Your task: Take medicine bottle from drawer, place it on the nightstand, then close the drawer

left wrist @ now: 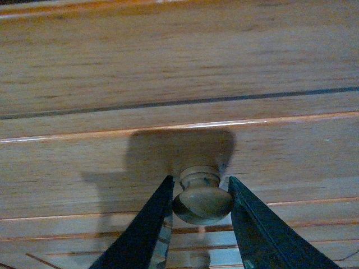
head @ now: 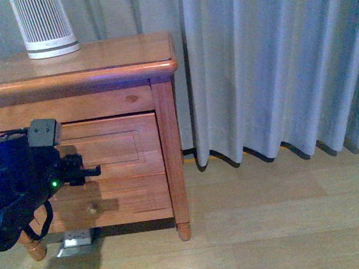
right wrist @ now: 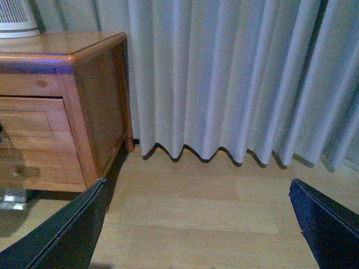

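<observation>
- Honey-brown wood fills the left wrist view: the drawer (left wrist: 291,151) front, whose small round knob (left wrist: 202,202) is clamped between the two dark fingers of the left pincer (left wrist: 199,180), one on either side.
- The drawer (the upper of two) sits in the nightstand (head: 96,72). In the front view its front looks flush with the frame.
- A white ribbed canister (head: 42,23) stands on the nightstand's top surface.
- The right pincer (right wrist: 196,188) hangs with its fingers spread wide and nothing between them. It is above the pale wooden floor (right wrist: 202,213), well apart from the nightstand and facing grey curtains (right wrist: 235,73).
</observation>
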